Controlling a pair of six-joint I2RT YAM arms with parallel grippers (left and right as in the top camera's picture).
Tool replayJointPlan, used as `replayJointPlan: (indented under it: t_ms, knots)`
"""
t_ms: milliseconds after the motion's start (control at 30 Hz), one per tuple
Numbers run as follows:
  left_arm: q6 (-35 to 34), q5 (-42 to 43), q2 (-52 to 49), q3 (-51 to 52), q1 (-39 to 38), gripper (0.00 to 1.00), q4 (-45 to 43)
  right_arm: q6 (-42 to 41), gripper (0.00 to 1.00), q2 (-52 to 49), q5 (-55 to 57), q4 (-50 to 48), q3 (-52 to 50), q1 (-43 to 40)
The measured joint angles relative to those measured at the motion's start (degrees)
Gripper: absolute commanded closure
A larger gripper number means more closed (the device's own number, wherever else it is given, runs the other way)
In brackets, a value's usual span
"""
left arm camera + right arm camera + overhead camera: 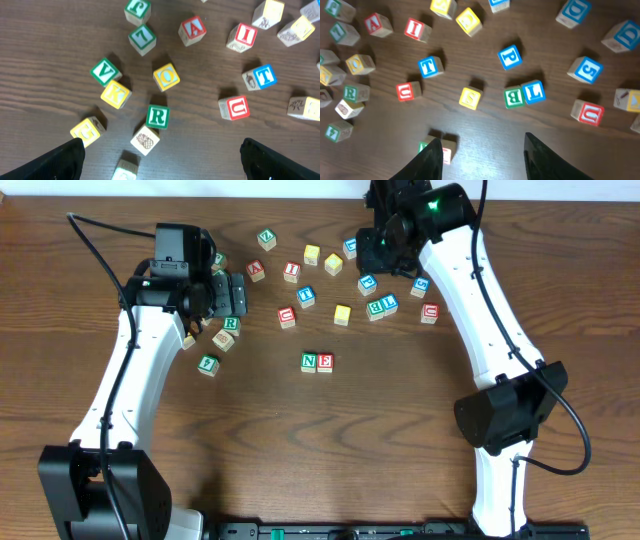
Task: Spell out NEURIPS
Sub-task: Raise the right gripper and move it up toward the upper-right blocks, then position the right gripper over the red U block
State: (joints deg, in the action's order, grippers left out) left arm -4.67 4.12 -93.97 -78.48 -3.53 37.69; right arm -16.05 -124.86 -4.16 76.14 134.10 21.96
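Spelling stands at N [309, 361] and E [325, 361], touching side by side on the desk [380, 430], so U [287, 317] comes next. Left fingers [60, 162] gape wide over R [157, 116]; right fingers [427, 162] sit half apart, seemingly empty. Either must descend over that red U.

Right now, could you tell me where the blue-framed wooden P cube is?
In the overhead view, right of centre, the blue-framed wooden P cube sits just beyond the green-framed wooden B cube.

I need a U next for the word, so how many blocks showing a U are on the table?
2. The first red U block lies near the blue T block; the second red U block lies apart, beyond the blue L block. More may be hidden.
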Motion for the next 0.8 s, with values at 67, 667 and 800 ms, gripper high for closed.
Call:
replayJointPlan:
  t_ms: [67, 667, 800]
  knots:
    - [0.0, 0.0, 0.0, 0.0, 0.0, 0.02, 0.0, 0.0, 0.52, 0.0, 0.1, 0.8, 0.0, -0.3]
    - [16.9, 8.4, -2.5, 0.0, -1.7, 0.09, -5.1, -0.5, 0.47, 0.0, 0.1, 2.5, 0.0, -0.8]
    - [18.5, 9.2, -4.6, 0.0, -3.3, 0.09, -5.2, -1.8, 0.48, 0.0, 0.1, 5.3, 0.0, -2.3]
